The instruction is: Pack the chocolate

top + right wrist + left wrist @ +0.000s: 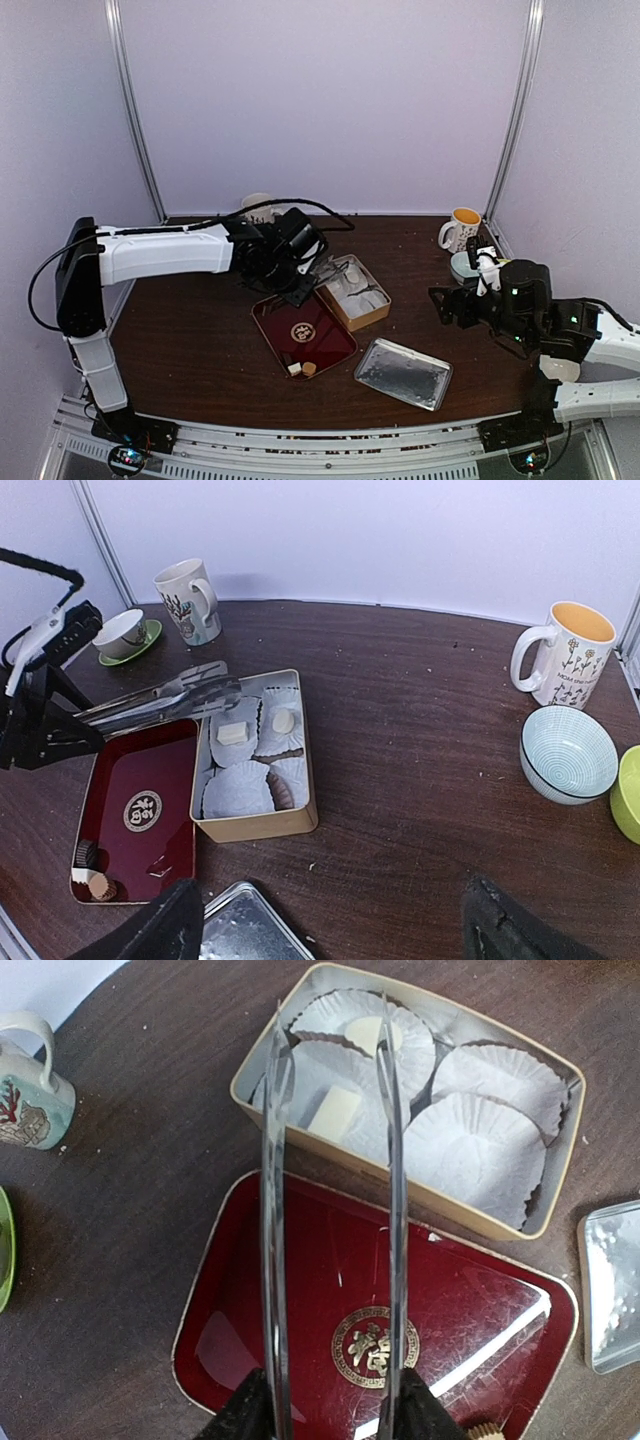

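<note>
Two cream-white chocolate pieces (335, 1110) (372, 1032) lie in white paper liners inside the tan tin (560, 1160). They also show in the right wrist view (232, 733) (284, 721). Three more pieces, one black, one white (294, 369) and one brown (309, 368), sit at the near corner of the red tray (330, 345). My left gripper (330, 1415) is shut on metal tongs (275, 1210). The tong tips are apart, with nothing between them, above the tin's left liners. My right gripper (330, 935) is open and empty, over bare table right of the tin (255, 825).
The tin's silver lid (403, 373) lies right of the tray. A yellow-lined mug (565, 655), a blue bowl (568, 753) and a green bowl (630, 795) stand at the right. A patterned mug (190, 600) and a cup on a green saucer (125, 635) stand at the back left.
</note>
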